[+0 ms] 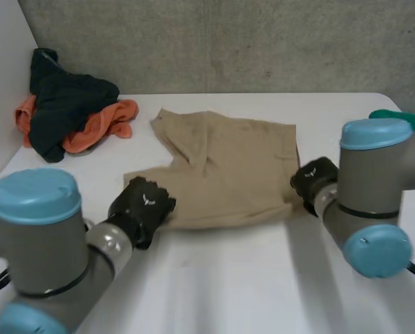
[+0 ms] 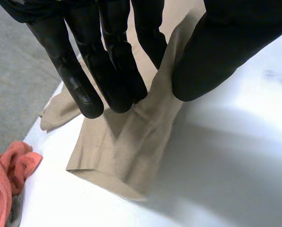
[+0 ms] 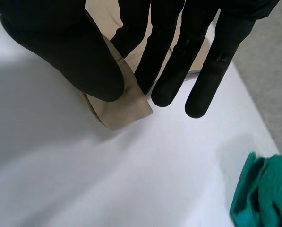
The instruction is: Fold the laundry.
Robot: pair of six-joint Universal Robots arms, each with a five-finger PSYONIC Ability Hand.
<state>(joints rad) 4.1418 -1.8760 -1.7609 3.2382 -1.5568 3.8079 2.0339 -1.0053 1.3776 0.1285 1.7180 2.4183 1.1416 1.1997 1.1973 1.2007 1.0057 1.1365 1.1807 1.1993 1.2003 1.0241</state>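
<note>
Folding looks barely begun: the shorts (image 1: 235,167) lie rumpled on the counter (image 1: 228,278), near corners pinched between thumb and fingers (image 2: 79,85) of left hand (image 1: 141,209) and right hand (image 1: 313,179). The pile (image 1: 68,111) beyond the left hand waits.

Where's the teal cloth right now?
In the head view, the teal cloth lies at the right edge of the table, just behind the right arm's blue cap and well apart from the tan shorts.

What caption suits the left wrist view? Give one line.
Left hand pinching an edge of the tan shorts on the white table, orange cloth nearby.
</note>
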